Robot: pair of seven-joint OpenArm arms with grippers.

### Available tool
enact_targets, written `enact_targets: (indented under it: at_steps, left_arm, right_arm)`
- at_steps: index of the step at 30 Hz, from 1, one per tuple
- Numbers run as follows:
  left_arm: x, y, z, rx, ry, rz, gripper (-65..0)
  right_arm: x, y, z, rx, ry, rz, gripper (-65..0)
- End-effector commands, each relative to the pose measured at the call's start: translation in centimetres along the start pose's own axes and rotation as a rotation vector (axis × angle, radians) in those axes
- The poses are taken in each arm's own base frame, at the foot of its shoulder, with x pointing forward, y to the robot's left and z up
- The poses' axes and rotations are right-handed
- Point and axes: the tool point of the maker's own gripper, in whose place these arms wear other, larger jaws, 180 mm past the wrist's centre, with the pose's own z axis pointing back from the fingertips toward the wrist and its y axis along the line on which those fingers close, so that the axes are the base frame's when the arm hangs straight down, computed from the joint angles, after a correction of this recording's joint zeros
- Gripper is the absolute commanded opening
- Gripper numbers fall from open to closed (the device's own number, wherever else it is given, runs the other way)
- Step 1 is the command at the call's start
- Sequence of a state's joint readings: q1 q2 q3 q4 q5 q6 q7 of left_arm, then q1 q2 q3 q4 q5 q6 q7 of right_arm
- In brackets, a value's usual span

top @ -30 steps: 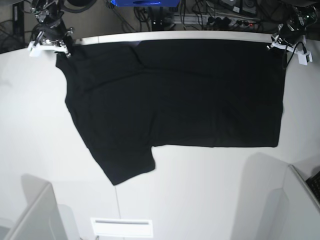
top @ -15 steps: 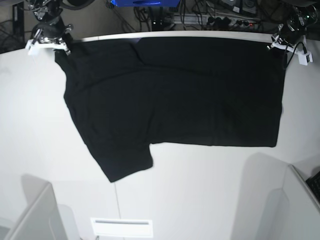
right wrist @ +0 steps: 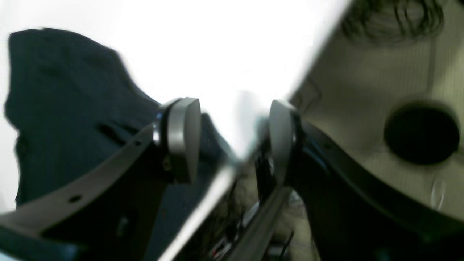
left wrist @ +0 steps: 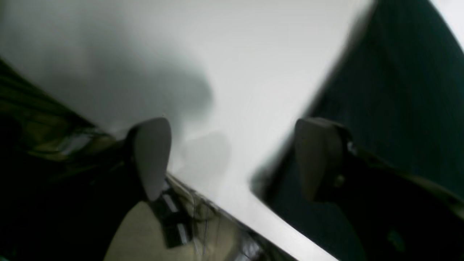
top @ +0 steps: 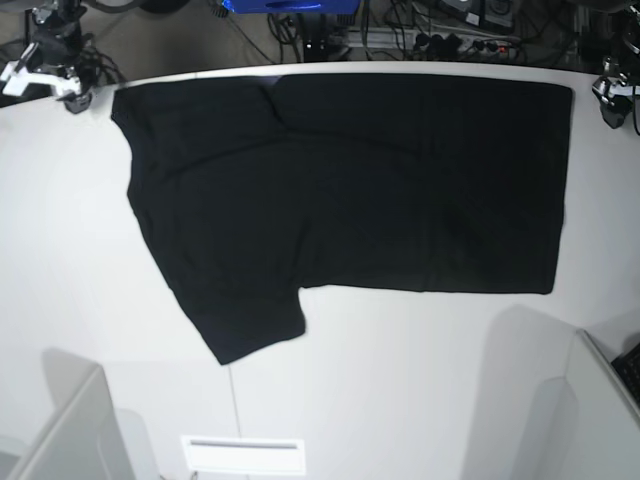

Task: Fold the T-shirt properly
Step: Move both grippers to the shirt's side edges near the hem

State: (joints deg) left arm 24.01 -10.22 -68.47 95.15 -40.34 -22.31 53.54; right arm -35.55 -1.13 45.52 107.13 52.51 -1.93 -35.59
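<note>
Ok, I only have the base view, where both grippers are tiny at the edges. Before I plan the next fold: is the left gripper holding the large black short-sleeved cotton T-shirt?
Observer: No. Its wrist view shows the left gripper open, with only the white table between the fingers. The T-shirt lies beside one finger.
Operator: And the right gripper?
Observer: The right gripper is open too, with nothing between its fingers.
Operator: Where is the cloth on that side?
Observer: A corner of the T-shirt lies on the table beside and behind one finger, not between the two.
</note>
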Motion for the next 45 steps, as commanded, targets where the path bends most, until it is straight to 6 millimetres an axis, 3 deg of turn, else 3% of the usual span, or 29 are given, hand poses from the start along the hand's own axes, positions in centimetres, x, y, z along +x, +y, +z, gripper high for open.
enact_targets:
  at_steps: [1,6,14,18,26,31,37,41,45]
  left_arm:
    - [3.2,-0.9,0.6,-0.028,-0.090,-0.047,-14.0]
    - [8.3,-4.4,0.6,-0.089,-0.204,-0.138,-14.2]
    - [12.2,-12.6,-1.7,-0.270,-0.251,-0.256,-14.2]
    - [13.6,-16.0,-3.0,-0.290,-0.251,-0.369,-14.2]
    - [13.5,-18.9,-8.9,-0.201,-0.137,-0.518,-14.2]
    - [13.8,-20.4,-11.2,-0.226,-0.084,-0.530,-14.2]
    - [14.6,-21.9,-11.6,-0.267,-0.080,-0.588,-14.2]
    - [14.0,-22.3,-11.4,-0.308,-0.069,-0.662,-14.2]
    - [13.6,-22.1,-11.4,-0.313,-0.060,-0.678,-14.2]
  right_arm:
    - [1.7,1.9,0.0,0.055,-0.042,0.044,-35.6]
    - [3.9,8.0,-2.0,0.208,-0.044,0.193,-35.7]
    - [6.3,16.5,-4.2,0.396,-0.070,0.319,-35.7]
    - [7.2,18.8,-6.8,0.425,-0.052,0.318,-35.7]
    - [7.5,23.5,-11.9,0.453,0.032,0.358,-35.1]
    - [7.4,26.3,-15.0,0.450,0.092,0.367,-35.0]
    - [5.8,29.4,-17.8,0.542,0.198,0.472,-35.0]
    - [4.3,29.2,-19.9,0.520,0.282,0.500,-35.0]
    - [4.3,29.1,-21.8,0.500,0.264,0.534,-35.0]
